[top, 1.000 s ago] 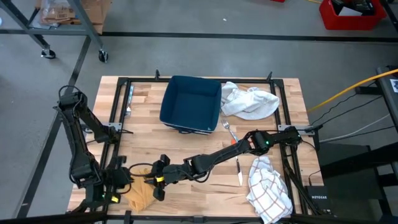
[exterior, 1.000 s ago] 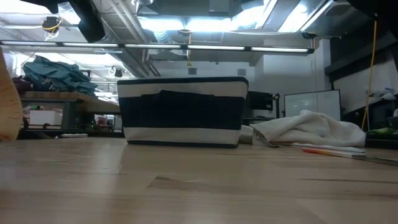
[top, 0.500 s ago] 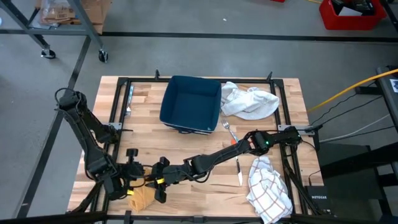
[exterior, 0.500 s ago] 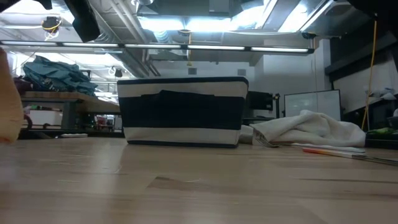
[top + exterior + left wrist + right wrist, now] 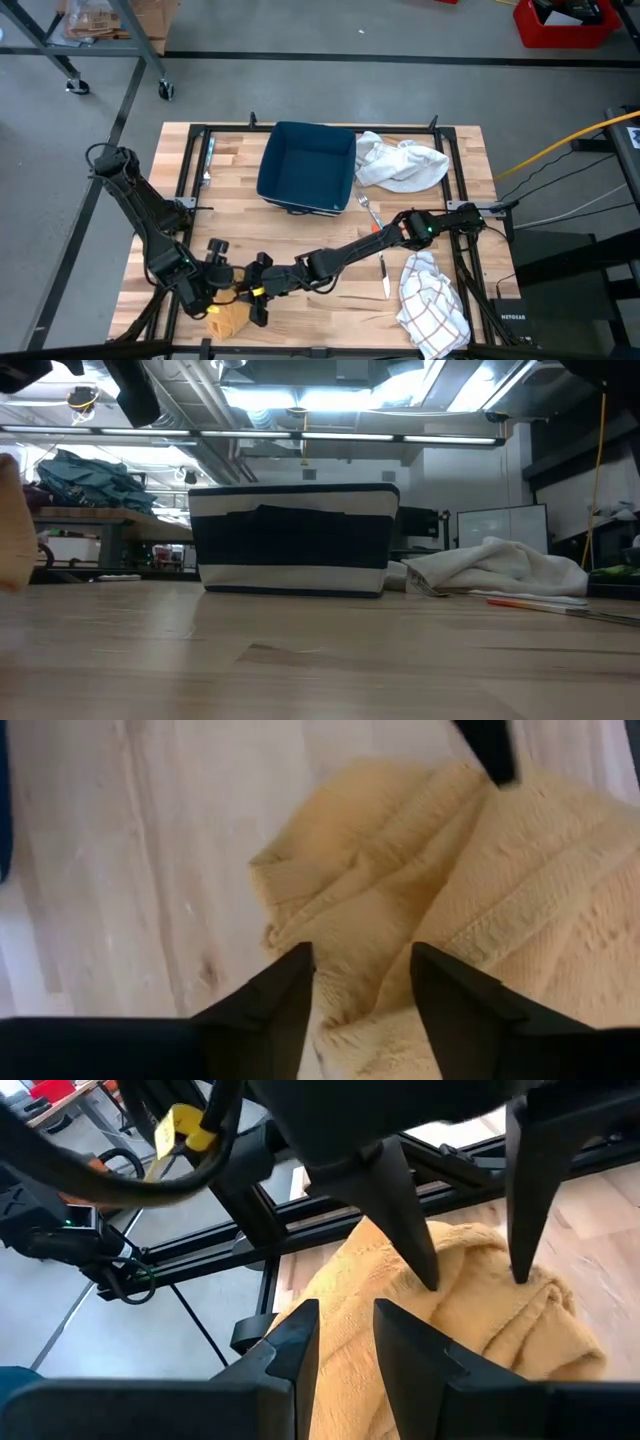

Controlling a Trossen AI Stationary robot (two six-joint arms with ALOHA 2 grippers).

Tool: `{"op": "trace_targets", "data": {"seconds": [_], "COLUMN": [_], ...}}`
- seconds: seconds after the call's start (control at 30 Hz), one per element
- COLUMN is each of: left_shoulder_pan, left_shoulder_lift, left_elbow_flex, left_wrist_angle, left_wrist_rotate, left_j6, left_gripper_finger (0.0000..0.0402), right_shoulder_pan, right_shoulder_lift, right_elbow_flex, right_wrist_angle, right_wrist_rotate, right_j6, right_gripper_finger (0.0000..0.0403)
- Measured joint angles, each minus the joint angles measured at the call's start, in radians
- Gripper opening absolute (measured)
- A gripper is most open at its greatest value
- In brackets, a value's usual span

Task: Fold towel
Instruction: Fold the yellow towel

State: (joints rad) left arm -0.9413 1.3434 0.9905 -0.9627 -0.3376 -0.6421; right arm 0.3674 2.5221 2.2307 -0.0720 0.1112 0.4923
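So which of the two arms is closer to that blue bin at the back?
The right. Its end effector is over the yellow towel at the table's front edge, and the left end effector sits just beside it, slightly farther from the blue bin.

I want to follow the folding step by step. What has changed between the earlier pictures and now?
The left gripper has moved toward the right gripper, bunching the yellow towel smaller, and now stands open above it. The right gripper, blue bin and the other cloths stayed put.
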Motion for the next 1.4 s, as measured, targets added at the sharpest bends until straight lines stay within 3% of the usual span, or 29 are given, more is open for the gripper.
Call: {"op": "trace_targets", "data": {"seconds": [0.2, 0.63, 0.9, 1.13, 1.4], "left_shoulder_pan": [0.0, 0.028, 0.031, 0.03, 0.032], "left_shoulder_lift": [0.0, 0.0, 0.0, 0.0, 0.0], "left_elbow_flex": [0.0, 0.002, 0.054, 0.071, 0.036], "left_wrist_angle": [0.0, -0.002, 0.0, -0.001, 0.01], "left_wrist_rotate": [0.005, 0.015, 0.076, 0.203, 0.15], "left_j6": [0.103, 0.13, 0.121, 0.119, 0.211], "left_gripper_finger": [0.0186, 0.0186, 0.0186, 0.0186, 0.0186], "right_shoulder_pan": [0.007, 0.013, 0.007, 0.002, 0.005], "right_shoulder_lift": [0.0, 0.0, 0.0, 0.0, 0.0], "right_elbow_flex": [0.0, 0.0, -0.001, -0.001, -0.001], "right_wrist_angle": [-0.06, -0.124, -0.31, -0.286, -0.27], "right_wrist_rotate": [0.0, 0.0, 0.095, 0.081, 0.081], "right_j6": [0.0, -0.001, -0.001, 0.0, -0.001], "right_gripper_finger": [0.0102, 0.0102, 0.0102, 0.0102, 0.0102]}}
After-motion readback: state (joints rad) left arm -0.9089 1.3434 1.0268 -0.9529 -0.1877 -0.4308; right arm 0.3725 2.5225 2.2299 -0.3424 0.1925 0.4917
